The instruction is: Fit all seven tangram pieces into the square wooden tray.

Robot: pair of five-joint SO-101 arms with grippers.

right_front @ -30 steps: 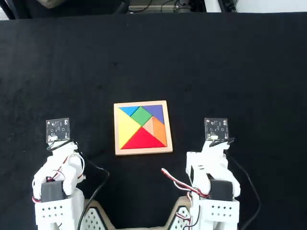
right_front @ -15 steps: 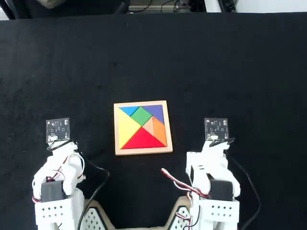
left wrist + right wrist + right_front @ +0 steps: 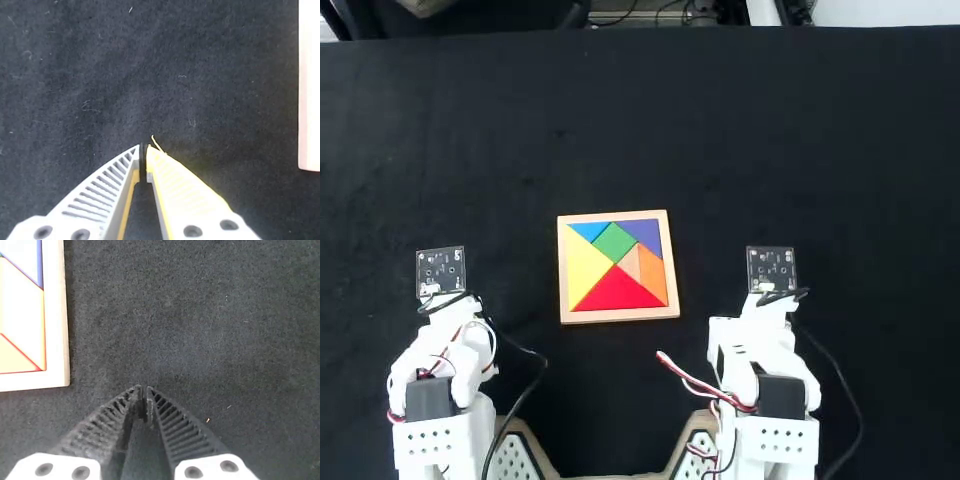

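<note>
The square wooden tray [image 3: 618, 314] lies in the middle of the black table, and its inside is covered by coloured tangram pieces: blue [image 3: 588, 231], green [image 3: 614, 242], purple [image 3: 645, 232], yellow [image 3: 582, 272], red [image 3: 617, 292], tan [image 3: 632, 263] and orange [image 3: 654, 272]. Both arms sit folded near the table's front edge, one on either side of the tray. My left gripper [image 3: 144, 148] is shut on nothing over bare cloth, with the tray's edge [image 3: 308, 90] off to one side. My right gripper [image 3: 143, 389] is also shut and empty, close to the tray's corner [image 3: 55, 375].
The left arm's base [image 3: 435, 405] and the right arm's base [image 3: 765, 395] stand at the front edge with loose cables between them. Black cloth [image 3: 640, 120] covers the table around and behind the tray.
</note>
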